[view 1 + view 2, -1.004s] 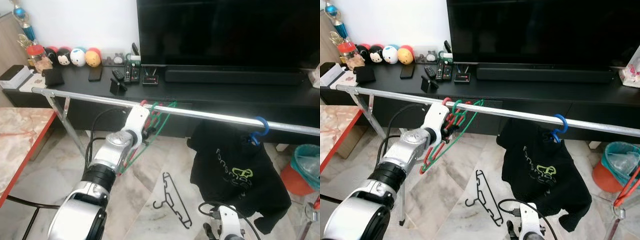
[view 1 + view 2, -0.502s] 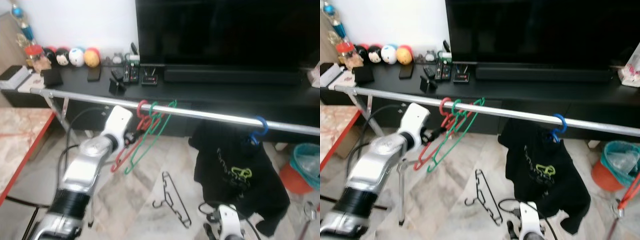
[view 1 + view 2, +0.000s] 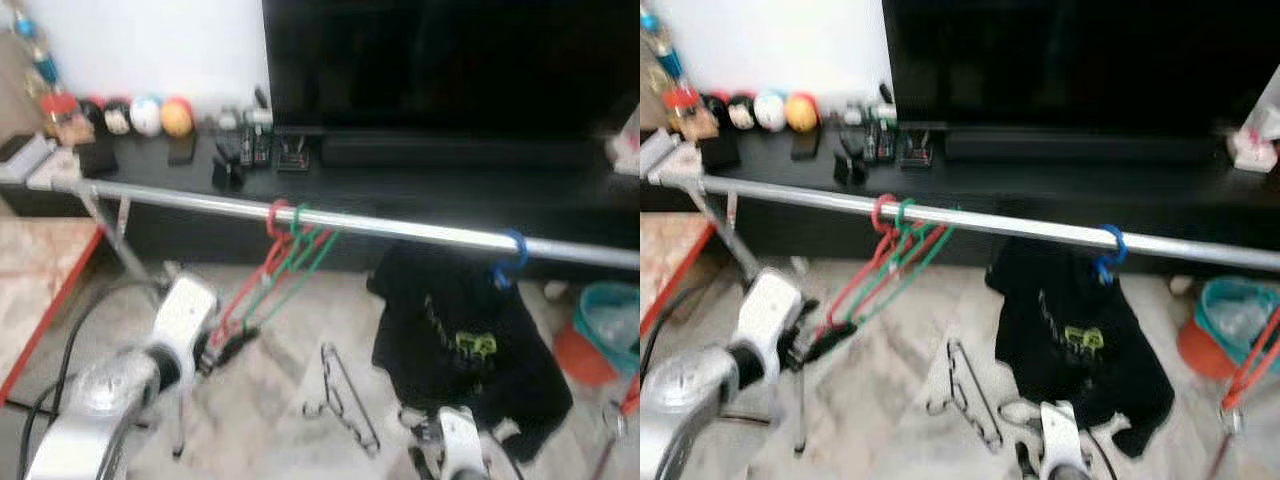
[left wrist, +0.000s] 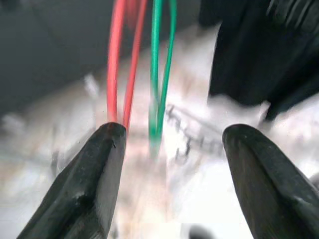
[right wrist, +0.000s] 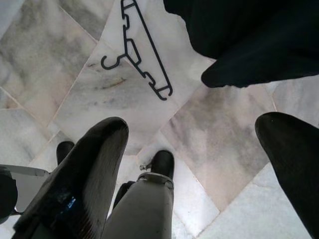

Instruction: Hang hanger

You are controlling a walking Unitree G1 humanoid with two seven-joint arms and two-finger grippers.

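A silver rail (image 3: pixel 420 232) runs across in front of me. A red hanger (image 3: pixel 252 283) and a green hanger (image 3: pixel 297 262) are hooked on it side by side, slanting down to the left. My left gripper (image 3: pixel 226 349) is low, near their bottom ends. Its wrist view shows the left gripper (image 4: pixel 174 132) open, with the red hanger (image 4: pixel 115 74) close by one finger and the green hanger (image 4: pixel 160 74) in the gap. A black hanger (image 3: pixel 345 398) lies on the floor. My right gripper (image 5: pixel 194 149) hangs open above the tiles, pointing at that black hanger (image 5: pixel 139 47).
A black T-shirt (image 3: pixel 465 335) hangs on a blue hanger (image 3: pixel 511 257) further right on the rail. Behind stands a black TV bench (image 3: pixel 400 185) with round toys and remotes. A red-edged table (image 3: pixel 40 280) is on the left, a teal bin (image 3: pixel 608 318) on the right.
My left arm has moved away from the rail and to the left. The red and green hangers stay hooked on the rail. The view has shifted slightly and blurred.
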